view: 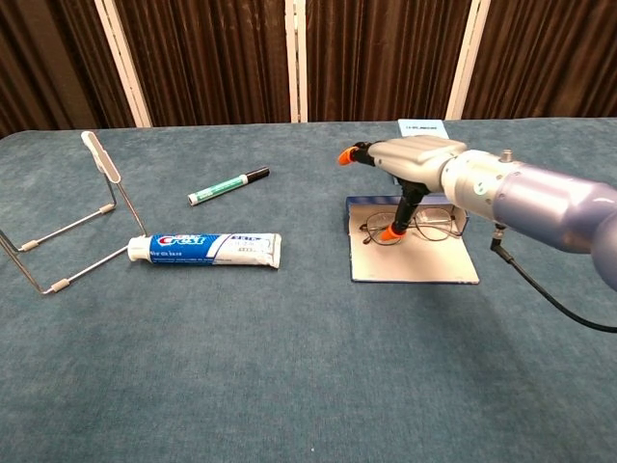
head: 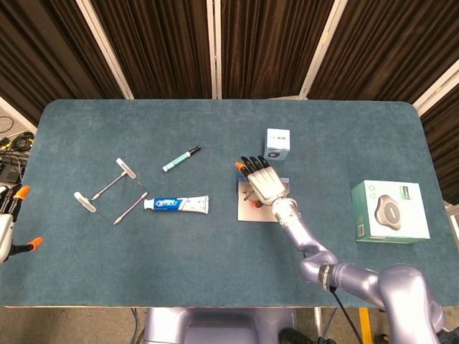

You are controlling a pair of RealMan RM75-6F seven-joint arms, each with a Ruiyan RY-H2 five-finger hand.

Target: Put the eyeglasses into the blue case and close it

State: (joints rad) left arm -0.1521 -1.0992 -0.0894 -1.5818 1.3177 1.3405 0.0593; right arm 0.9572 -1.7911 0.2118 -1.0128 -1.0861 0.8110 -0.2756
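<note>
The blue case (view: 415, 266) lies open and flat on the table, right of centre. The thin-rimmed eyeglasses (view: 416, 230) rest inside it toward its far edge. My right hand (view: 410, 154) hovers over the case's left part with its fingers spread forward and holds nothing. Its thumb hangs down, and the orange tip sits at the left lens; contact cannot be told. In the head view the right hand (head: 264, 183) covers most of the eyeglasses (head: 248, 193) and the case (head: 252, 213). My left hand (head: 7, 222) shows only at the far left edge, off the table, fingertips apart.
A toothpaste tube (view: 207, 248) lies left of the case, with a green marker (view: 228, 186) behind it. A wire stand (view: 67, 231) is at the far left. A small white-and-blue box (head: 277, 142) stands just behind the case. A green-and-white box (head: 389, 211) sits at the right.
</note>
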